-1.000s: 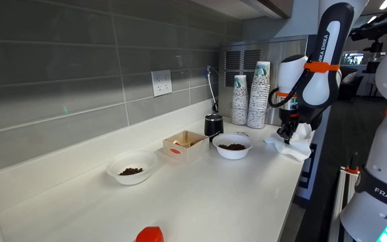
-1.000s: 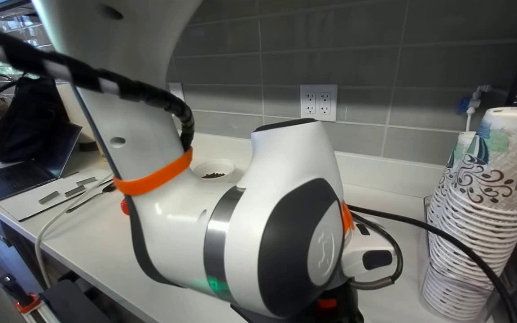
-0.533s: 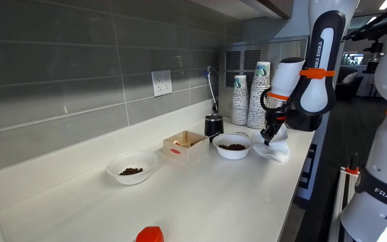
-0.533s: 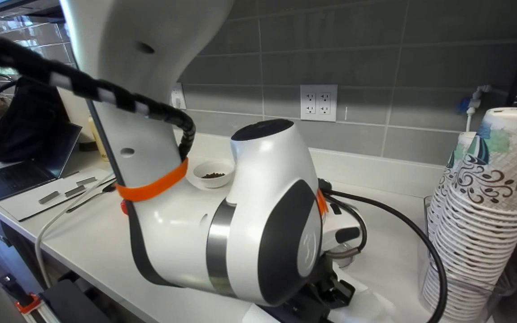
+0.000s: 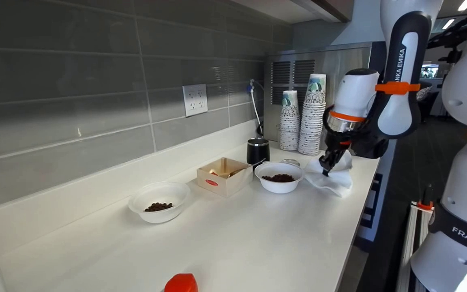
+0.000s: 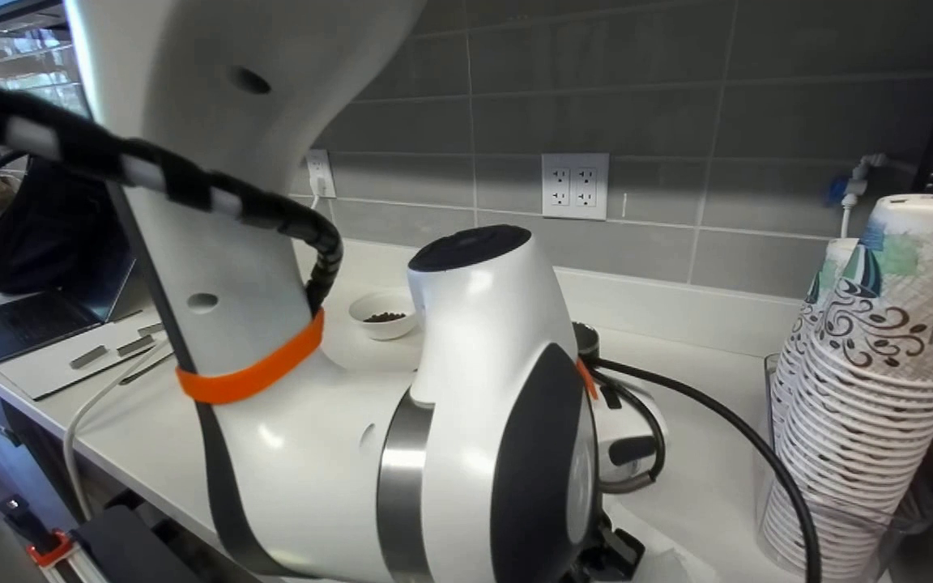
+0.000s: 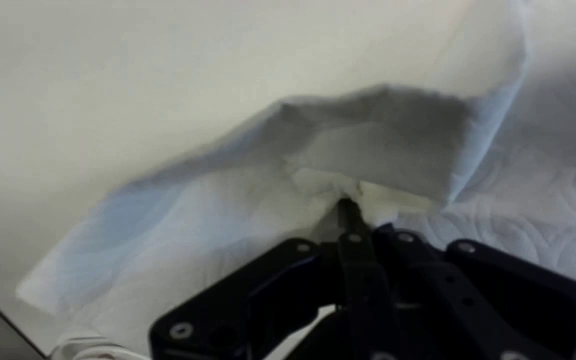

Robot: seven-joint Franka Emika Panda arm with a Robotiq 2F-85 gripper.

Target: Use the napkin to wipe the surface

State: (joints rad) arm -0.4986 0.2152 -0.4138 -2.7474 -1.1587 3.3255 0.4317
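The napkin (image 5: 337, 182) is a crumpled white sheet lying on the off-white countertop surface (image 5: 237, 239), just right of a bowl. A small part of the napkin shows in an exterior view (image 6: 665, 559), mostly hidden by the arm. My gripper (image 5: 326, 172) points down and is shut on the napkin, pressing close to the counter. In the wrist view the fingertips (image 7: 353, 212) meet in the napkin's gathered middle, and the napkin (image 7: 168, 240) spreads out on both sides with one fold raised. The bare surface (image 7: 118, 75) shows beyond it.
A white bowl (image 5: 278, 186) with dark contents stands beside the napkin. A box (image 5: 213, 184), a black cup (image 5: 258, 153) and another bowl (image 5: 158, 215) stand along the wall. Stacked paper cups (image 5: 311, 125) stand behind the gripper. A red object (image 5: 181, 283) lies in front.
In an exterior view, my gripper and the napkin slid left along the counter to the bowl, then shifted slightly back right. The bowl beside the napkin has moved a little left.
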